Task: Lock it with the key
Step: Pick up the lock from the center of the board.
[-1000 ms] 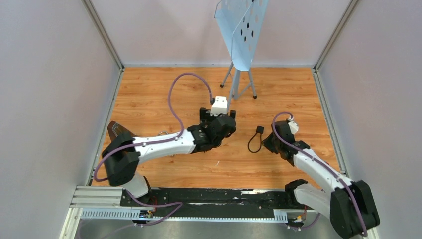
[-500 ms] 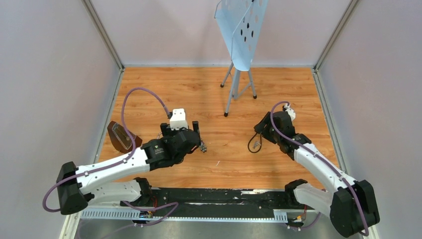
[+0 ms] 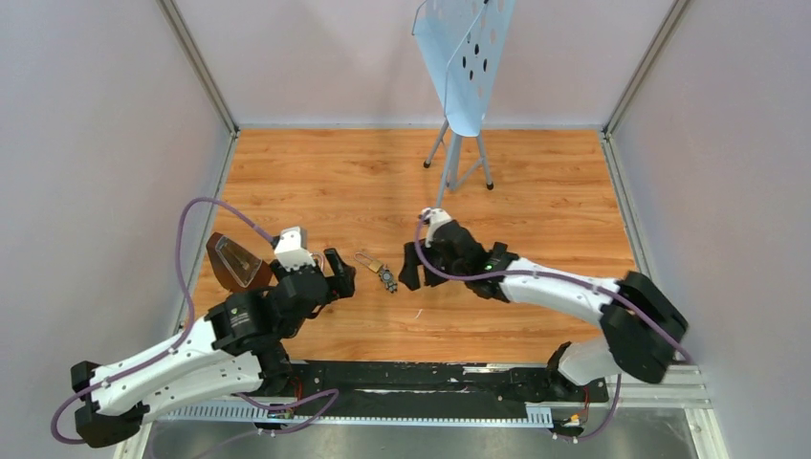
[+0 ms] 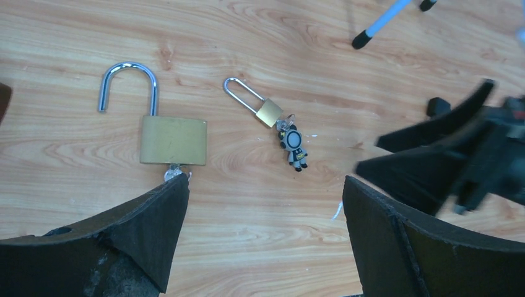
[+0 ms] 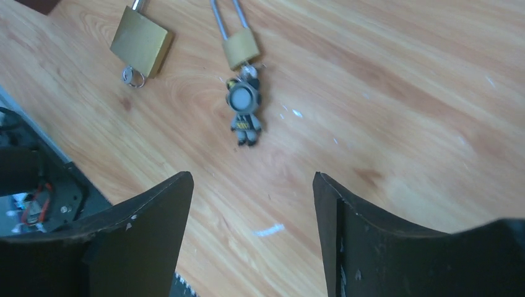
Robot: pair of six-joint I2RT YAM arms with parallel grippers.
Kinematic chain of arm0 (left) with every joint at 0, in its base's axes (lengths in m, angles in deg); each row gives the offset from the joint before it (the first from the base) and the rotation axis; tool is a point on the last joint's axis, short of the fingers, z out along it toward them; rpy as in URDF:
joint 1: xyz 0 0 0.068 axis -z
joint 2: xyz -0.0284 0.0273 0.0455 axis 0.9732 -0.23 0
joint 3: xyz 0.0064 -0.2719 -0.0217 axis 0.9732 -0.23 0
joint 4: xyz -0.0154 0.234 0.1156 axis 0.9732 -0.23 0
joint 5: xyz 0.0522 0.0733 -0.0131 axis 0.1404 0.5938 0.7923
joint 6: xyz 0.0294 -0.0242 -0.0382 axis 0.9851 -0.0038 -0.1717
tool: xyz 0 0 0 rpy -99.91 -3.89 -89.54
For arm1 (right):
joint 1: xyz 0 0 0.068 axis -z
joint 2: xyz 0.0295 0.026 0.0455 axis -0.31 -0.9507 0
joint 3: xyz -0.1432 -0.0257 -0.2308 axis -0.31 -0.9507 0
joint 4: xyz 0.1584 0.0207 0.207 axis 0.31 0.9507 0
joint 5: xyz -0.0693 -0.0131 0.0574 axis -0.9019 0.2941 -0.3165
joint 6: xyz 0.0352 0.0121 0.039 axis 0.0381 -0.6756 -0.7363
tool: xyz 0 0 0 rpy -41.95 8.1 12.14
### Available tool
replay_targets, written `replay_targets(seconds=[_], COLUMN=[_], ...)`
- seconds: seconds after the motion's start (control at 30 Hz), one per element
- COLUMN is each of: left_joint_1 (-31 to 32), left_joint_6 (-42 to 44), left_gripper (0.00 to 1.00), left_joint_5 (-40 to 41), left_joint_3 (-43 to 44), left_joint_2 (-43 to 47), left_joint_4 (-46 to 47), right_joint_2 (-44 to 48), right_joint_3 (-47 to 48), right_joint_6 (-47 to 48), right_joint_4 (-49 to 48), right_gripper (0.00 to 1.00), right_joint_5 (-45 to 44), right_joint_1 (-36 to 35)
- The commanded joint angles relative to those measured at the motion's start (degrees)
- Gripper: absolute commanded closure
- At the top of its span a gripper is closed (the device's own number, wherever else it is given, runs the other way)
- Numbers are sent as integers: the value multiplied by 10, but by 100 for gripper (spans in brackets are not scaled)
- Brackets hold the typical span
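A large brass padlock (image 4: 173, 140) lies on the wood floor with its shackle swung open. The small silver key (image 4: 173, 174) sticks out of the padlock's bottom, right at my left finger's tip. In the right wrist view the padlock (image 5: 141, 42) and the key (image 5: 131, 77) lie at the upper left. My left gripper (image 4: 265, 180) hovers open and empty just short of the padlock. My right gripper (image 5: 251, 176) is open and empty too, and points at the bunch from the right. From above, the left gripper (image 3: 339, 272) hides the large padlock, and the right gripper (image 3: 411, 268) faces it.
Between the grippers lies a small long-shackled brass lock (image 4: 269, 112) with a dark figure fob (image 4: 294, 148) attached. A brown case (image 3: 230, 263) sits at the left wall. A blue perforated stand (image 3: 464, 57) on tripod legs stands at the back. A black rail (image 3: 411, 378) runs along the near edge.
The left arm pulled back toward the near left, uncovering the small lock and fob. The right arm swung in from the right to the middle and its jaws opened.
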Motion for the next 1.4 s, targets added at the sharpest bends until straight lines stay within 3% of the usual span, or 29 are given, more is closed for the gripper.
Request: replay_targets(seconds=[0.0, 0.3, 0.47, 0.63, 0.7, 0.77, 0.9, 1.03, 1.37], left_joint_1=[-1, -1, -1, -1, -1, -1, -1, -1, -1], left_joint_6=[-21, 9, 14, 14, 12, 10, 8, 27, 98], left_gripper=[1, 1, 1, 1, 0, 0, 0, 0, 0], left_joint_5=[21, 44, 55, 61, 63, 63, 59, 47, -15], left_joint_3=[21, 57, 74, 71, 67, 62, 56, 50, 22], left_joint_2=[55, 92, 102, 119, 128, 133, 140, 139, 109], left_joint_4=[-54, -90, -117, -122, -123, -126, -129, -111, 10], right_joint_2=[-109, -298, -370, -390, -403, -415, -433, -422, -284], right_joint_3=[100, 239, 315, 338, 354, 375, 405, 411, 373], right_joint_6=[106, 225, 302, 304, 305, 307, 310, 291, 86], right_joint_4=[-47, -64, 23, 41, 57, 85, 126, 131, 89], right_gripper=[29, 29, 38, 44, 51, 70, 85, 88, 85], right_joint_5=[-58, -49, -38, -17, -16, -19, -56, -88, -98], right_joint_1=[-39, -50, -64, -65, -65, -65, -66, -66, -62])
